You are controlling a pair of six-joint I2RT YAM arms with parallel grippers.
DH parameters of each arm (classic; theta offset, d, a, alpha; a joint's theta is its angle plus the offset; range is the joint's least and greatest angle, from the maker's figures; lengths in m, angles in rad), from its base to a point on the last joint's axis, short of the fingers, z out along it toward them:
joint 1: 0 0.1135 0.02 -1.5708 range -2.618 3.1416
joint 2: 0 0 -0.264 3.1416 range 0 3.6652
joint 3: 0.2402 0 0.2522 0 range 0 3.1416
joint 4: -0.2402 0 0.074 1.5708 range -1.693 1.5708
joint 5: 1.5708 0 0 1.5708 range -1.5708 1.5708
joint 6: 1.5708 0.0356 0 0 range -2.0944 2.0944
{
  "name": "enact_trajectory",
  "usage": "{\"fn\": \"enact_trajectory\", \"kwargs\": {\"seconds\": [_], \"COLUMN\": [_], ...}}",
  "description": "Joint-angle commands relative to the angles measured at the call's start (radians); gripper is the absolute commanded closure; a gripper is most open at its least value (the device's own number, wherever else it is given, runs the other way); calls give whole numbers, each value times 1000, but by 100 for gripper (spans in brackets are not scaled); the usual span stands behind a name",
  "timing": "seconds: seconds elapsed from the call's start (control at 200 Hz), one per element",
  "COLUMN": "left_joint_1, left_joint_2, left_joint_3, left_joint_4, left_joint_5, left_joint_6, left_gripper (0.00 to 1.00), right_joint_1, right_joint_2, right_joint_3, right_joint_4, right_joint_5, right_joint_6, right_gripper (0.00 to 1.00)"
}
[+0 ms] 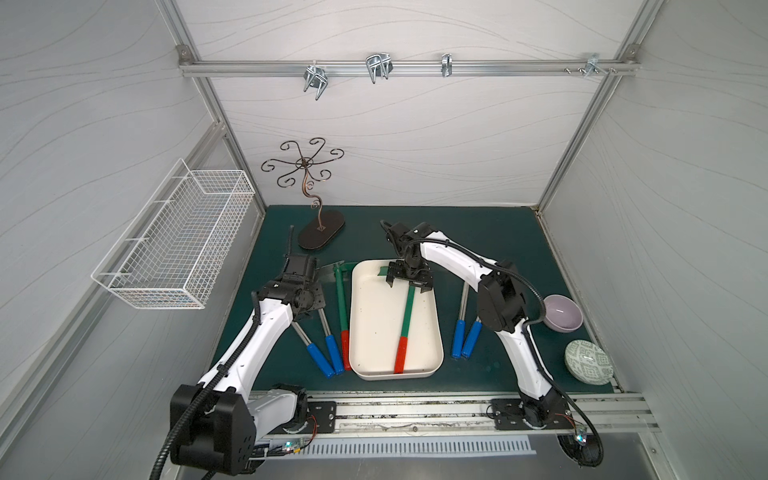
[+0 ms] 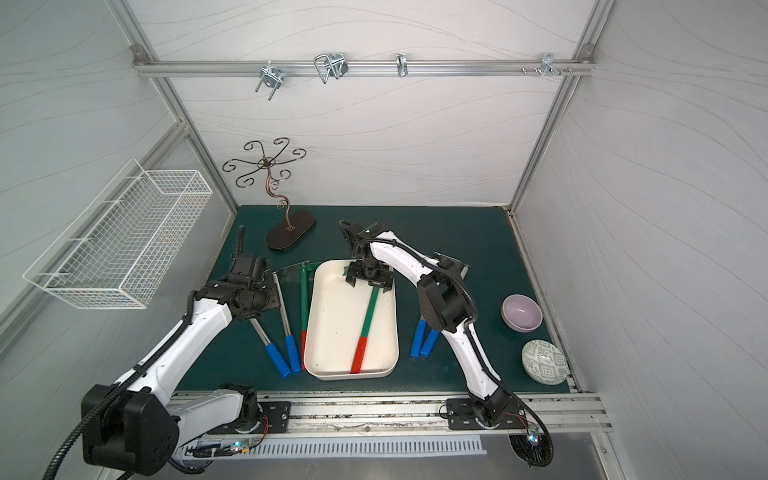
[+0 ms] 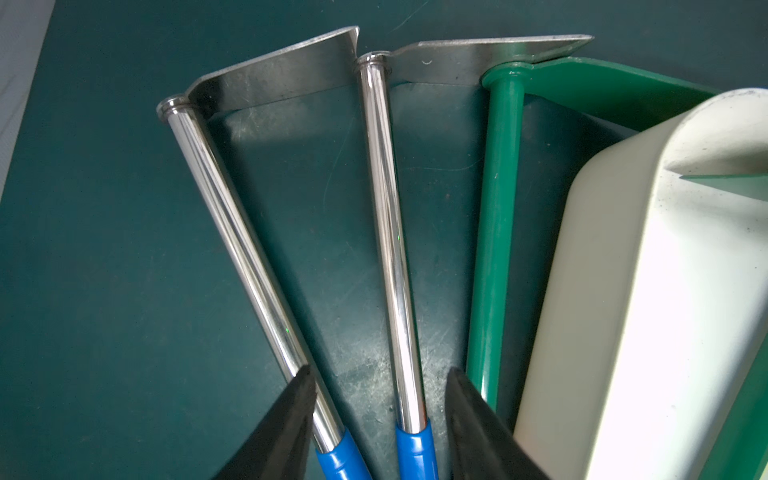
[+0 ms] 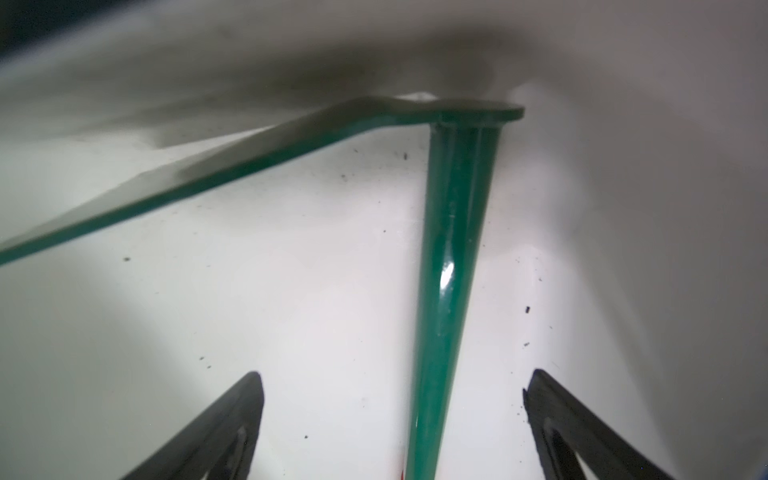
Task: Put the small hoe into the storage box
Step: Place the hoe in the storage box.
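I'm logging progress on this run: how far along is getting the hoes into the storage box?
Done: one green hoe lies in the storage box, the right gripper open astride its shaft. In hand: the left gripper, open, straddles a blue-handled hoe without gripping it. Left: the second green hoe and all four blue-handled hoes lie on the mat.

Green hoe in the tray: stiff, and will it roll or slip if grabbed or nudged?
Probably stiff: the shaft of the green hoe looks like a painted metal tube. Unlikely to roll: its flat blade juts sideways and should catch the storage box floor. Glossy paint may slip; the red grip looks a safer hold.
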Motion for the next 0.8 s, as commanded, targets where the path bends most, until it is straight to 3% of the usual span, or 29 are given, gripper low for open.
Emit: {"fn": "enact_trajectory", "kwargs": {"seconds": [0.0, 0.195, 0.31, 0.365, 0.43, 0.485, 0.605, 0.795], "left_joint_1": [-2, -2, -4, -3, -3, -4, -5, -46], "left_joint_2": [-21, -17, 0, 13, 30, 44, 84, 186], "left_joint_3": [29, 25, 27, 32, 38, 39, 64, 133], "left_joint_4": [0, 6, 10, 12, 13, 18, 14, 62], "left_joint_5": [-18, -11, 3, 10, 22, 33, 60, 76], "left_joint_6": [-16, -10, -7, -1, 6, 7, -1, -52], "left_gripper": [47, 48, 47, 47, 47, 47, 47, 50], "right_joint_1": [-9, -11, -11, -69, -196, -273, -283, -298], "right_joint_2": [-123, -307, -558, -651, -746, -795, -858, -907], "right_joint_3": [60, 26, -338, -497, -676, -770, -829, -843], "right_joint_4": [-103, -105, 174, 280, 425, 470, 447, 380], "right_joint_5": [59, 232, 394, 358, 124, 39, 152, 170], "right_joint_6": [-27, -182, -260, -231, -218, -183, -250, -321], "right_gripper": [1, 1, 1, 1, 1, 1, 1, 2]}}
